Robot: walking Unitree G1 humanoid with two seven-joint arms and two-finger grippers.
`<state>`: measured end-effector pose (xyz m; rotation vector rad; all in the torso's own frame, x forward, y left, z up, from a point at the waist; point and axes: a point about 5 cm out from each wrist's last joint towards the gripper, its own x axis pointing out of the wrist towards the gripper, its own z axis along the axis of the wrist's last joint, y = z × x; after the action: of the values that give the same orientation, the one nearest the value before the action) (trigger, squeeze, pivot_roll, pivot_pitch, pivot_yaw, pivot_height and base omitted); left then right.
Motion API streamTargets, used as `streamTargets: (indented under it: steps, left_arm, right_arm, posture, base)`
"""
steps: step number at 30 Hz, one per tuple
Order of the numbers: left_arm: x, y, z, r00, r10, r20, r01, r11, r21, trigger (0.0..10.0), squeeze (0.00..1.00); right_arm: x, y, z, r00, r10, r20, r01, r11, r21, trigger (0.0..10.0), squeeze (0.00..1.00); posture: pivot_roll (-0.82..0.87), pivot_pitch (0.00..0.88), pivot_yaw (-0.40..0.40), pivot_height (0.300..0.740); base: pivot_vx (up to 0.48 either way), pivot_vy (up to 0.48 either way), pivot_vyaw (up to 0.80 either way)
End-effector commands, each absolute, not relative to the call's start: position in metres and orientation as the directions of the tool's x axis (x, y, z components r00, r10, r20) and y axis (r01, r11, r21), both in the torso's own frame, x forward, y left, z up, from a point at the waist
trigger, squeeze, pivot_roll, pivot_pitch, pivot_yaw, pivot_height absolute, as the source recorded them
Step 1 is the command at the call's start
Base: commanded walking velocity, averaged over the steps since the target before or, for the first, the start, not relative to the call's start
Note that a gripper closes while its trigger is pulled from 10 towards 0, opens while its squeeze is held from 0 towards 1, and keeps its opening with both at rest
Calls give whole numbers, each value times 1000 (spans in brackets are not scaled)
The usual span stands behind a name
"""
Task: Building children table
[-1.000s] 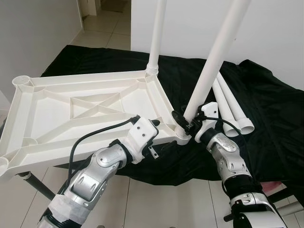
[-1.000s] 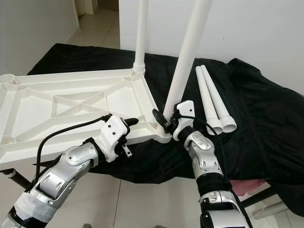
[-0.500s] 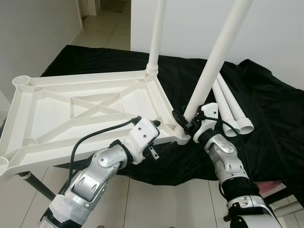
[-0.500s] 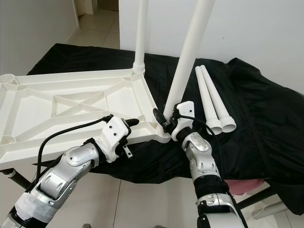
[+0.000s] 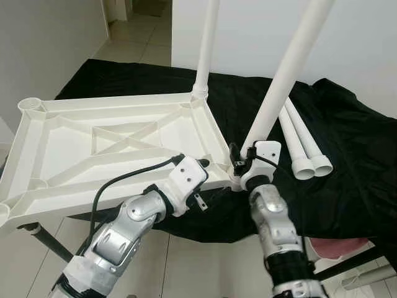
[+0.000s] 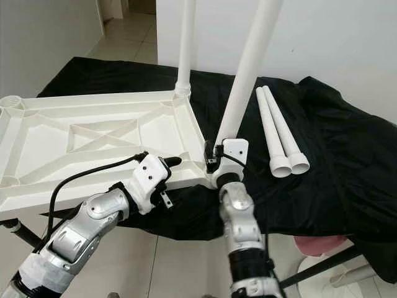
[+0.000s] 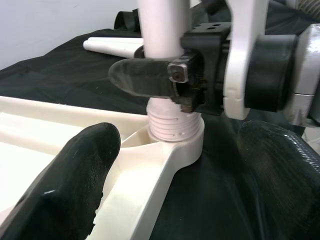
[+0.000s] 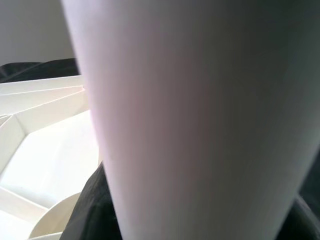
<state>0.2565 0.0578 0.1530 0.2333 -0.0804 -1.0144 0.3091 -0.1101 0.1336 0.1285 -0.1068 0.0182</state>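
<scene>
**Leg held at corner socket**

The right gripper [image 5: 239, 162] has its fingers clamped around the tilted white leg [image 5: 279, 87] seated in the upturned tabletop [image 5: 118, 139] on the black-draped counter [image 5: 347, 155]. Left gripper [image 5: 205, 164] rests on the rim; its spread is unclear.

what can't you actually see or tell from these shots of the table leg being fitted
- Upper ends of the tilted leg and the far leg: cut off by the top edge in the eye views.
- Right gripper: shut on the tilted leg; the right wrist view is a close blur of it.
- Thread depth in the corner socket: lower threads hidden inside it, left wrist view.
- Left gripper: finger gap hidden by its own body.
- Tabletop near-left corner: cut off by the edge.
</scene>
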Motion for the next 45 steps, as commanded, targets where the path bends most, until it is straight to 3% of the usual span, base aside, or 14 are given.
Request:
streamTargets:
  steps: [1,13,14,23,32,33,37,45]
  left_arm:
    - [252,54,149,461,-885,-70,872,436,224,10000,0]
    - [253,55,149,452,-889,-75,875,426,230,10000,0]
    - [252,54,149,452,-889,-74,876,426,229,10000,0]
    - [252,54,149,455,-887,-72,874,430,227,10000,0]
    - [251,54,148,464,-883,-72,870,439,223,10000,0]
    - [251,55,148,465,-882,-74,870,439,224,10000,0]
    - [250,55,148,466,-882,-76,870,440,225,10000,0]
    - [253,58,150,482,-873,-73,861,457,225,10000,0]
  right_arm:
    - [304,-112,119,999,-21,27,16,988,155,10000,0]
    - [299,-114,120,999,-51,12,48,988,146,10000,0]
    - [298,-114,121,999,-47,18,44,989,141,10000,1000]
    - [300,-119,123,998,-46,35,42,992,119,10000,1000]
    - [305,-134,133,987,113,112,-126,986,111,10000,1000]
    - [307,-136,134,980,154,124,-166,982,95,10000,0]
    - [309,-138,136,971,199,136,-210,975,71,10000,0]
    - [322,-147,139,858,499,123,-501,865,-10,10000,0]
  posture:
    - [-1,0,-57,740]
    - [-4,0,-56,740]
    - [-3,0,-58,740]
    - [-1,0,-62,740]
    - [18,0,-66,740]
    - [21,0,-62,740]
    - [21,0,-62,740]
    - [30,0,-58,740]
  base:
    - [0,0,0]
    - [0,0,0]
    - [0,0,0]
    - [0,0,0]
    - [0,0,0]
    - [0,0,0]
    - [0,0,0]
    - [0,0,0]
